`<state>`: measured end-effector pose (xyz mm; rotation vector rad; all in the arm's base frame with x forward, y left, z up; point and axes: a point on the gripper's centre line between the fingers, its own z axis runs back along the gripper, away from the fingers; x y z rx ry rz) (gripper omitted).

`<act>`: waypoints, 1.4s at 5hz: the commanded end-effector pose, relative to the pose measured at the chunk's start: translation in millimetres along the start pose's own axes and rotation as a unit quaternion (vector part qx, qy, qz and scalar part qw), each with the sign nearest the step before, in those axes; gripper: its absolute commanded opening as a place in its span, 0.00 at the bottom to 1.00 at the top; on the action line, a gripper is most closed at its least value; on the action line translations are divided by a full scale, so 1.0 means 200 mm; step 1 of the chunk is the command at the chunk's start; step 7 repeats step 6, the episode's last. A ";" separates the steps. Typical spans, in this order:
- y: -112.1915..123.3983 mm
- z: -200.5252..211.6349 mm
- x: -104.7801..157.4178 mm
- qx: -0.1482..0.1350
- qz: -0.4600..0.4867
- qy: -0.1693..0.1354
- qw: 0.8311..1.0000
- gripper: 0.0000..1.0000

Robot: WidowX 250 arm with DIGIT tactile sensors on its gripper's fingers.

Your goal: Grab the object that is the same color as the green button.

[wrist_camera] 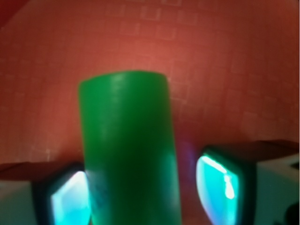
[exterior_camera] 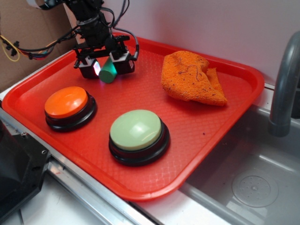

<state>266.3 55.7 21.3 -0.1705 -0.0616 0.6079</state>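
Note:
The object, a small dark green cylinder, lies on the red tray at the back left. My gripper is lowered over it with a finger on each side. In the wrist view the cylinder fills the middle between the glowing pads of my gripper. The left pad is against it, while a strip of tray shows between it and the right pad, so the jaws stand open around it. The pale green button on its black base sits at the tray's front middle.
An orange dome button stands at the tray's front left. A crumpled orange cloth lies at the back right. A grey sink with a faucet pipe is to the right of the tray.

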 end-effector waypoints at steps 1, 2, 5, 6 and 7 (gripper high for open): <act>-0.06 0.29 -0.10 0.003 -0.001 -0.054 0.999 0.00; -0.12 0.39 -0.18 0.013 -0.023 -0.059 0.998 0.00; -0.27 0.55 -0.45 0.019 -0.139 -0.033 0.990 0.00; -0.24 0.55 -0.45 0.013 -0.114 -0.016 0.993 0.00; -0.24 0.55 -0.45 0.013 -0.114 -0.016 0.993 0.00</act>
